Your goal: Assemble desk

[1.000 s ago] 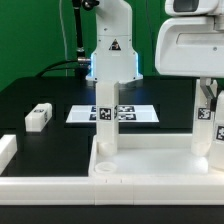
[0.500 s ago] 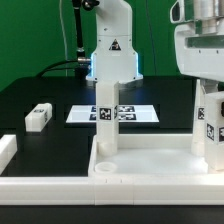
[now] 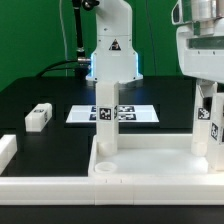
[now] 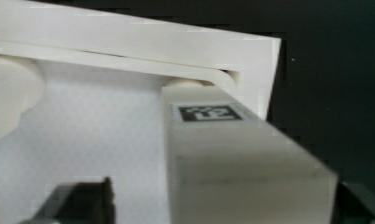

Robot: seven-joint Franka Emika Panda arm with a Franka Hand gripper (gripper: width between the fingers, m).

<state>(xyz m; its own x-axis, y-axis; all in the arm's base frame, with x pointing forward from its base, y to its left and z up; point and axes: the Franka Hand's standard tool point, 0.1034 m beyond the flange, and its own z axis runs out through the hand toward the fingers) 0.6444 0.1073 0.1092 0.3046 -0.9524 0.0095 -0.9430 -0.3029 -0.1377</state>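
Note:
The desk top (image 3: 150,165) lies at the front of the table, a white tray with a raised rim. One white leg (image 3: 106,125) stands upright in its corner at the exterior view's left. A second tagged leg (image 3: 207,128) stands upright in the corner at the exterior view's right. My gripper (image 3: 207,95) hangs over this leg, its fingers straddling the upper end. In the wrist view the leg (image 4: 237,160) rises from the top (image 4: 95,120) between the jaws of my gripper (image 4: 228,208). The dark finger (image 4: 86,205) stands apart from the leg, so the gripper is open.
A loose white leg block (image 3: 38,117) lies on the black table at the exterior view's left. The marker board (image 3: 135,114) lies behind the standing leg, before the arm's base (image 3: 112,55). A low white rail (image 3: 6,150) edges the table at the exterior view's left.
The gripper's body has turned over the right-hand leg, and that leg now stands straighter and lower in the top's corner. The fingers have drawn apart from it.

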